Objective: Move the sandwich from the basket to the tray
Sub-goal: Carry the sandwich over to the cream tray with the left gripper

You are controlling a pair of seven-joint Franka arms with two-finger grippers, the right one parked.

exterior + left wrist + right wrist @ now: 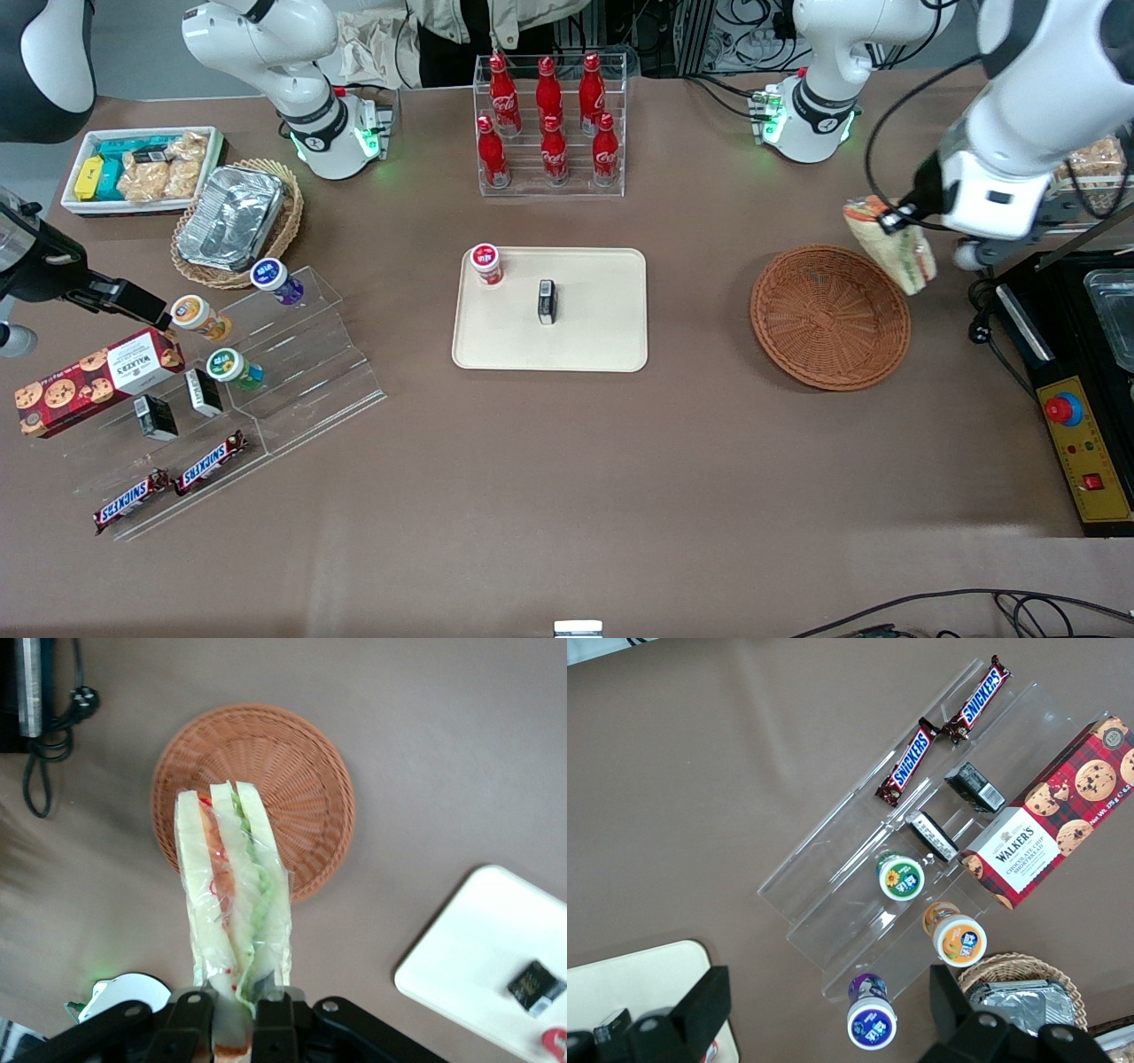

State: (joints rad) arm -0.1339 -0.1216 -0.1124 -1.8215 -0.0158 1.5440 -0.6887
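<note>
A brown table (567, 496) fills the scene under even light. At its edge farthest from the front camera, a seated person's beige jacket (461, 18) and black cables (744, 35) are seen.

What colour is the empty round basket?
Reddish-brown woven wicker basket, clearest in the left wrist view.

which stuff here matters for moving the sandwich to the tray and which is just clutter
Belongs to the job:
sandwich, held up in the gripper above the basket's edge
basket, empty
tray, holding a red-lidded cup and a small black box

Just lying about:
cola bottles
Snickers bars
cookie box
</note>
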